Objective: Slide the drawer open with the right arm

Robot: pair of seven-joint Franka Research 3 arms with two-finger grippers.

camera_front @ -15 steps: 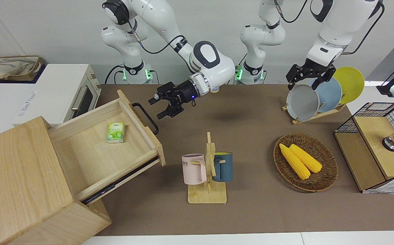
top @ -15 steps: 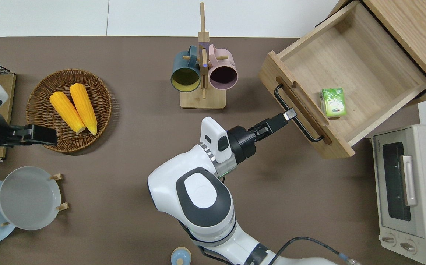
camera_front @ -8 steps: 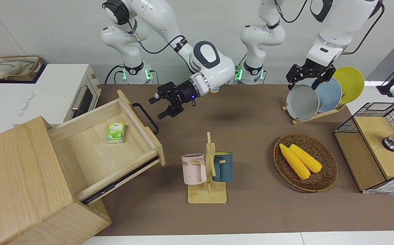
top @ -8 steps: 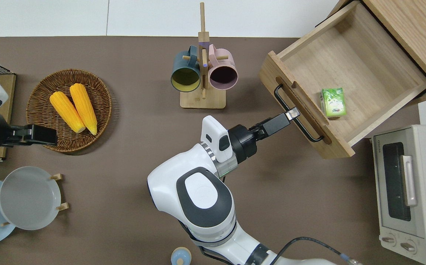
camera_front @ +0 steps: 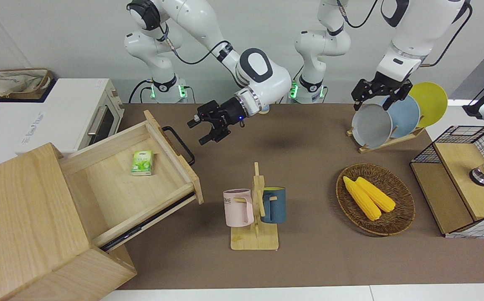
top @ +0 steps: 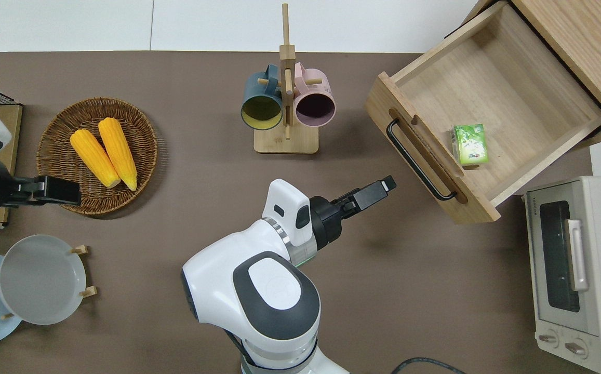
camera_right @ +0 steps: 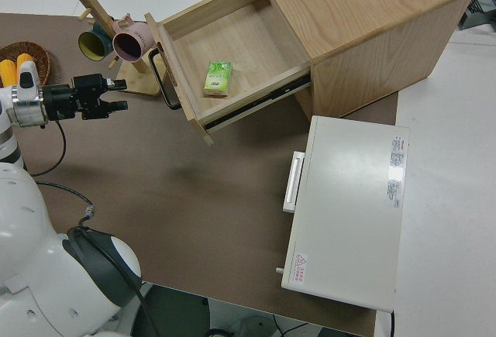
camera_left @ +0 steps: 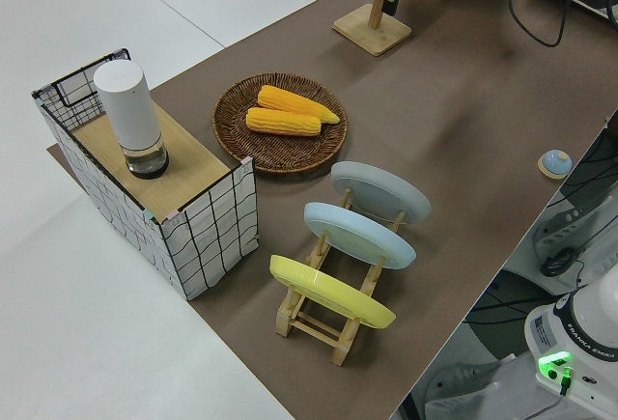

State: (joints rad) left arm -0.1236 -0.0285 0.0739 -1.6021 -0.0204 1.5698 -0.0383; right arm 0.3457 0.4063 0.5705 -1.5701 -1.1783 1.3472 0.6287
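The drawer [camera_front: 112,184] [top: 508,98] [camera_right: 240,42] stands pulled far out of the large pale wooden box [camera_front: 20,217]. Its black bar handle [camera_front: 179,144] [top: 418,159] [camera_right: 169,81] is free. A small green packet [camera_front: 142,162] [top: 469,144] lies inside the drawer. My right gripper [camera_front: 198,133] [top: 387,183] [camera_right: 120,94] is open and holds nothing. It hovers over bare table a short way off the handle, toward the left arm's end. The left arm is parked with its gripper [camera_front: 375,98] open.
A mug rack [camera_front: 255,209] [top: 285,104] with a pink and a blue mug stands farther from the robots than my right gripper. A white toaster oven [top: 575,270] sits beside the drawer. A corn basket [camera_front: 375,198], a plate rack [camera_front: 386,121] and a wire-mesh box [camera_front: 459,179] occupy the left arm's end.
My right gripper has drawn back from the drawer handle, toward the robots and the left arm's end. The drawer has stayed where it was.
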